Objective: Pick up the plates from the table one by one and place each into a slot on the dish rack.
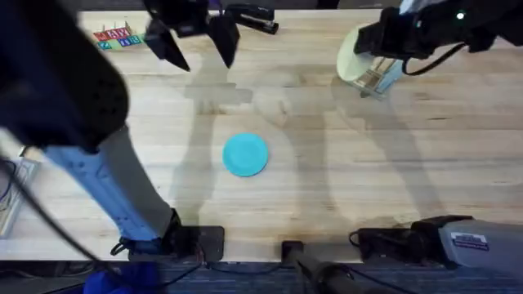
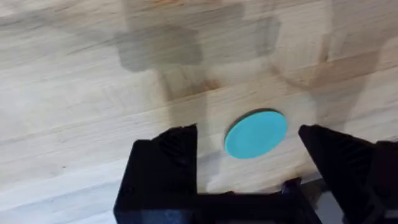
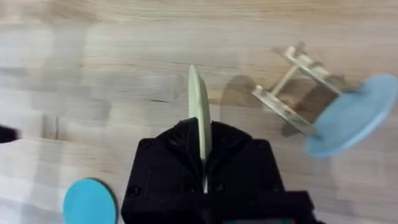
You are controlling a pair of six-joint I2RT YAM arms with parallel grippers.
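A turquoise plate [image 1: 245,155] lies flat on the table [image 1: 343,163] near the middle. High above its far side hangs my left gripper [image 1: 196,42], open and holding nothing; in the left wrist view the same plate [image 2: 255,134] shows far below, between the spread fingers [image 2: 180,149]. At the far right my right gripper [image 1: 374,39] is shut on a cream-yellow plate [image 1: 354,54], held on edge just beside the dish rack [image 1: 377,79]. The right wrist view has this plate [image 3: 199,106] edge-on next to the rack [image 3: 292,93], where a pale blue plate [image 3: 353,117] stands tilted.
A coloured block set [image 1: 114,37] sits at the far left of the table. A black tool [image 1: 255,18] lies at the far edge. Cables and the arm bases [image 1: 188,241] line the near edge.
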